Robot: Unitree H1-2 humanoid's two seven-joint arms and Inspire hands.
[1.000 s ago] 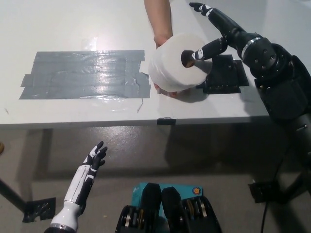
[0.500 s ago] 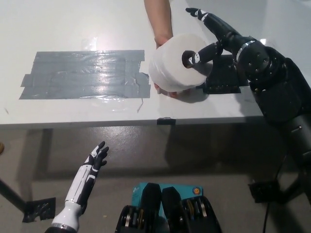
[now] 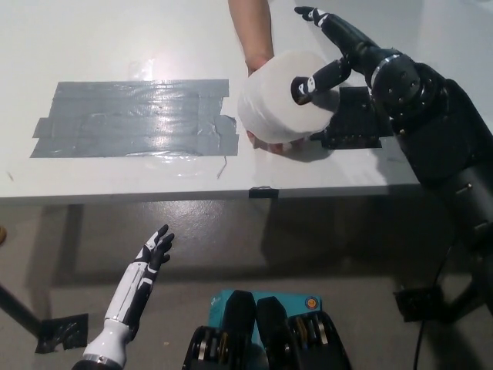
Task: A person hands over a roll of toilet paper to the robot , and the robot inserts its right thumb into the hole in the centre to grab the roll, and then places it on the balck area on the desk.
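Nearest the camera, the white left hand (image 3: pixel 152 258) rests low at the left, below the desk edge, fingers spread and empty. Beyond it runs the white desk (image 3: pixel 115 46), with a broad grey tape patch (image 3: pixel 131 117) on its left part. Further back, a person's hand (image 3: pixel 260 65) holds the toilet paper roll (image 3: pixel 277 104) just above the desk, its core hole turned towards the robot's right. The black right hand (image 3: pixel 339 54) has shifted over the last second: its thumb now sits at the mouth of the core hole, seemingly just inside, while the other fingers stay spread above the roll, not closed on it. So the insertion looks begun but the grasp is not made. The black area (image 3: pixel 358 123) lies just to the right of the roll, partly hidden by it.
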